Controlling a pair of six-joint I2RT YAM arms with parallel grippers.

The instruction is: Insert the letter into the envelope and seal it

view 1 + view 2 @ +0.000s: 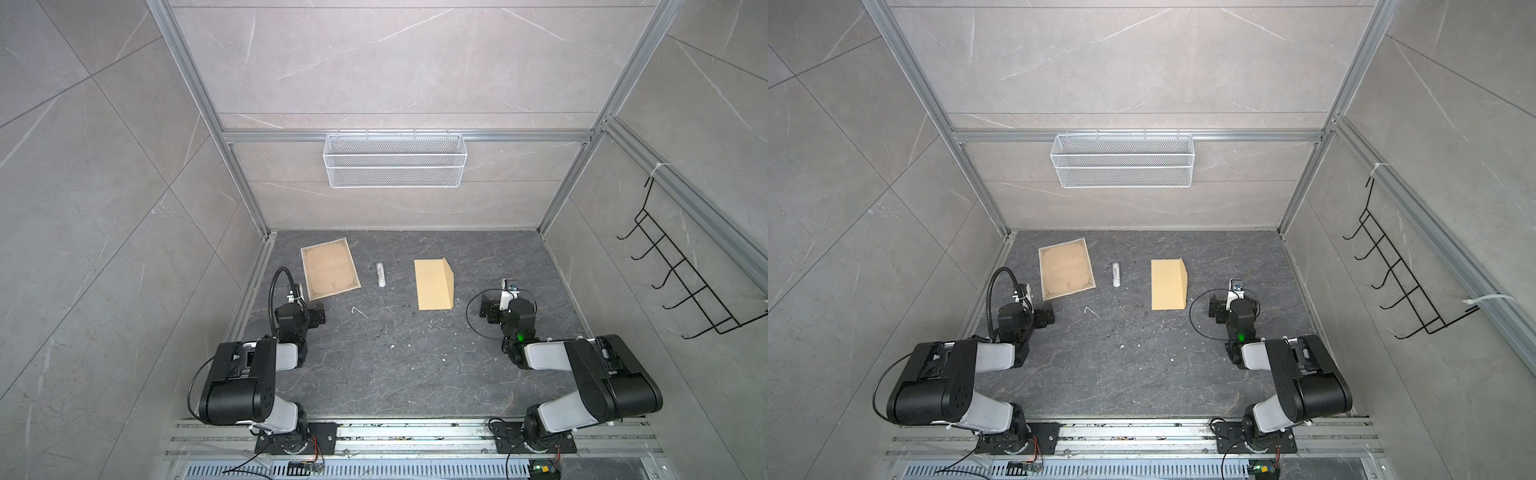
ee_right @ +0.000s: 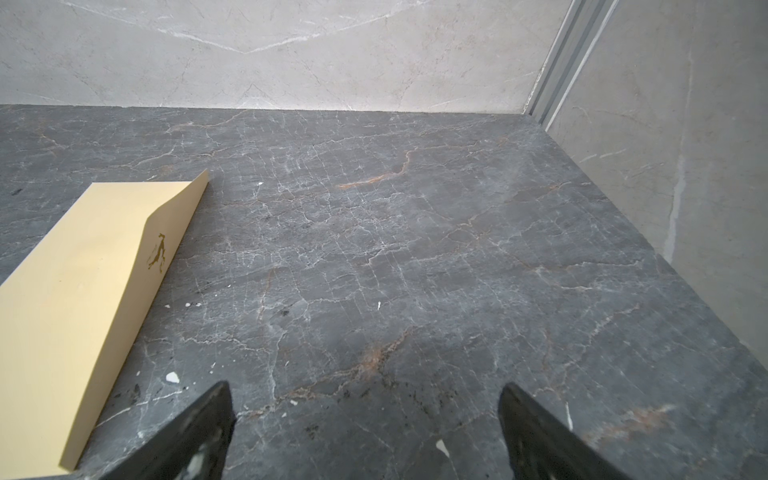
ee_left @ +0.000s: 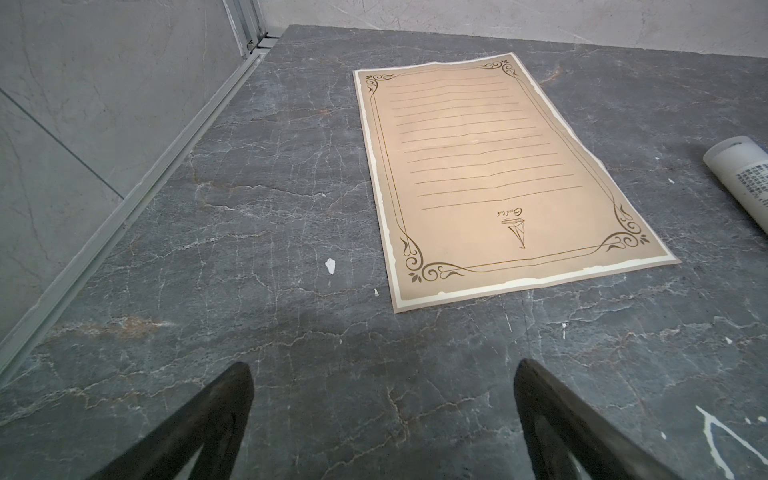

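In the left wrist view the left fingers [image 3: 216,424] are spread wide at the bottom of the frame with only bare worktop [image 3: 208,249] between them. The letter [image 3: 490,174] lies flat beyond them, centre-right of the frame, its nearest edge well apart from both tips. A white tube [image 3: 744,178] lies at the right edge, apart from the sheet.

In the right wrist view the right fingers [image 2: 199,432] are likewise spread and hold nothing. The envelope [image 2: 83,291] lies in the lower left of the frame, just beside the nearer finger but not touching it, its flap open along the long side that faces the frame's centre.

In both top views the letter [image 1: 329,268] lies left of centre, the tube [image 1: 380,274] in the middle and the envelope [image 1: 432,284] right of centre, none touching another. Both arms are folded, elbows raised at the lower corners of the frame, wrists low over the worktop, the left just below the letter, the right to the right of the envelope.

The worktop is dark veined stone with white specks. Pale grey walls in an aluminium frame enclose it; a white wire basket [image 1: 395,160] hangs on the back wall and a black hook rack [image 1: 681,282] on the right wall.
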